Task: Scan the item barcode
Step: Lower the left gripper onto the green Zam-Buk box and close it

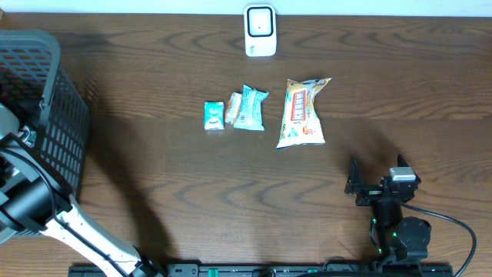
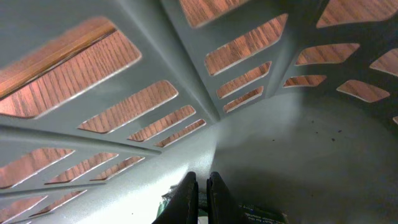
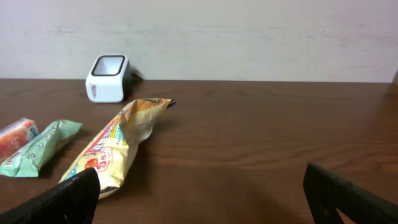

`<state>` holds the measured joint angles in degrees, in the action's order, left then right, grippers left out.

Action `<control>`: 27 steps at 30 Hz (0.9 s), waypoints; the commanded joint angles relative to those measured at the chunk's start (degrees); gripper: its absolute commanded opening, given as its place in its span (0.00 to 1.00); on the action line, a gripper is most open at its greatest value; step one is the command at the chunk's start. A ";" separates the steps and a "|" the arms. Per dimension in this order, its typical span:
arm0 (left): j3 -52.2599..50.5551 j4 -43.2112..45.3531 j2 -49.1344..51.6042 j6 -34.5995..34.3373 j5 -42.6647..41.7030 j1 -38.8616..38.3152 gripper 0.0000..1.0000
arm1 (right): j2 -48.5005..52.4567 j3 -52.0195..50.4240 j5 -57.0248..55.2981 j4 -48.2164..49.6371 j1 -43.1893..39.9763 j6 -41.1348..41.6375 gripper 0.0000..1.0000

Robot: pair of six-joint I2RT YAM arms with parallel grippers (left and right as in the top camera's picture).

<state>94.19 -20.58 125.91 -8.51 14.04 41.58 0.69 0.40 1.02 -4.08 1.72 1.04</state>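
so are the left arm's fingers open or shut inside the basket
Shut: in the left wrist view the left fingers sit nearly together, low inside the grey basket, on a dark packet.

Soft even light, faint shadows on the dark wooden table [image 1: 154,154], blurred grey plastic basket wall [image 2: 186,81] close-up

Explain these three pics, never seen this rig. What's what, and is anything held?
Two robot arms at a wooden table, each ending in a two-finger hand.

The overhead view shows the whole scene: a grey basket at the left, a white scanner at the far edge, and four snack packs in a row, the largest a yellow bag.

The left wrist view looks from inside the basket: the left hand is shut, its fingers close together above some dark packaging. Whether it grips that, I cannot tell.

The right wrist view looks across the table at the scanner and bag. The right hand is open and empty.
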 commanded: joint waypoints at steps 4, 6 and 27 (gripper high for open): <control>-0.33 -7.17 0.74 1.01 -1.55 0.20 0.08 | -0.15 -0.09 -0.24 -0.24 0.31 0.61 0.99; -0.33 -12.90 0.59 1.01 -1.55 0.20 0.08 | -0.15 -0.09 -0.24 -0.24 0.31 0.61 0.99; -0.22 -34.67 -10.27 -12.61 -9.42 0.20 0.98 | -0.15 -0.09 -0.24 -0.24 0.31 0.61 0.99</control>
<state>94.21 -52.53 116.05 -18.48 11.33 41.58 0.69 0.40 1.04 -4.05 1.72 1.04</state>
